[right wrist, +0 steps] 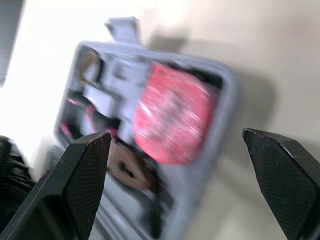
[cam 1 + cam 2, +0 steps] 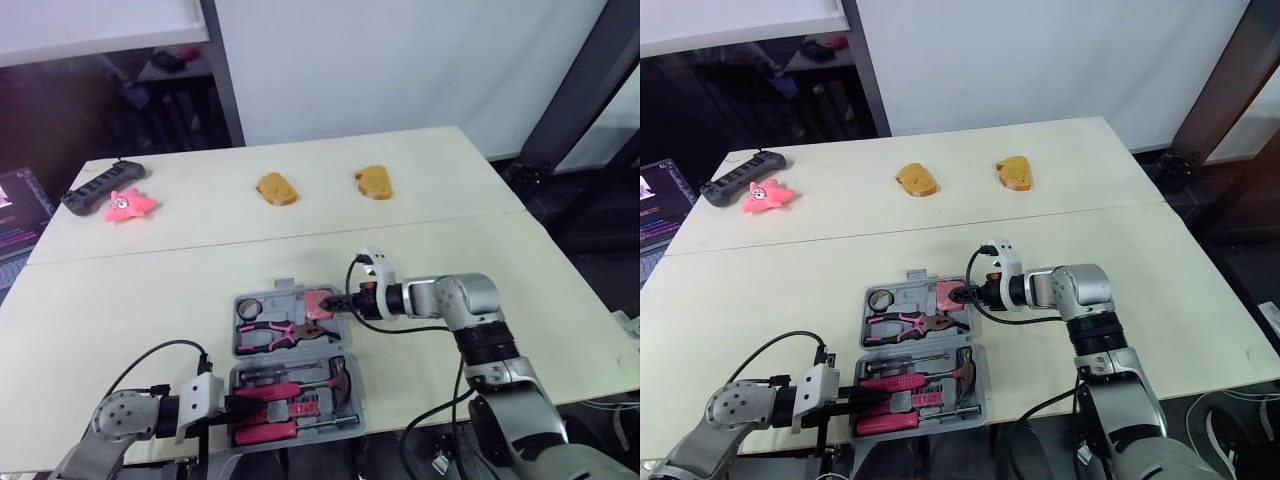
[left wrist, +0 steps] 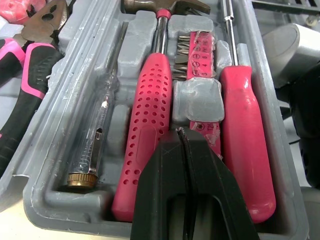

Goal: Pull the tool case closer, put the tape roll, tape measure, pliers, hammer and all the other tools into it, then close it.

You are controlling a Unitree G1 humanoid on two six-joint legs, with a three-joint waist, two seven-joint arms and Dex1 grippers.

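The grey tool case [image 2: 352, 425] lies open near the table's front edge. Its far half holds the tape roll [image 2: 248, 305], the pink tape measure [image 2: 320, 303] and the pink-handled pliers [image 2: 272, 335]. In the near half lie the hammer [image 3: 150, 100], a pink screwdriver [image 3: 247, 140], a clear tester screwdriver [image 3: 95, 135] and a strip of bits [image 3: 200, 50]. My right gripper [image 2: 341, 303] is open at the case's right rim, its fingers [image 1: 85, 170] spread on either side of the tape measure [image 1: 172, 120]. My left gripper [image 3: 184, 145] is shut, empty, low over the hammer handle at the case's near left.
Two brown bread-shaped pieces [image 2: 276, 188] [image 2: 373, 182] lie on the far half of the table. A pink star toy [image 2: 128, 204] and a black power strip [image 2: 100, 185] sit at the far left. A laptop screen [image 2: 15, 210] stands past the left edge.
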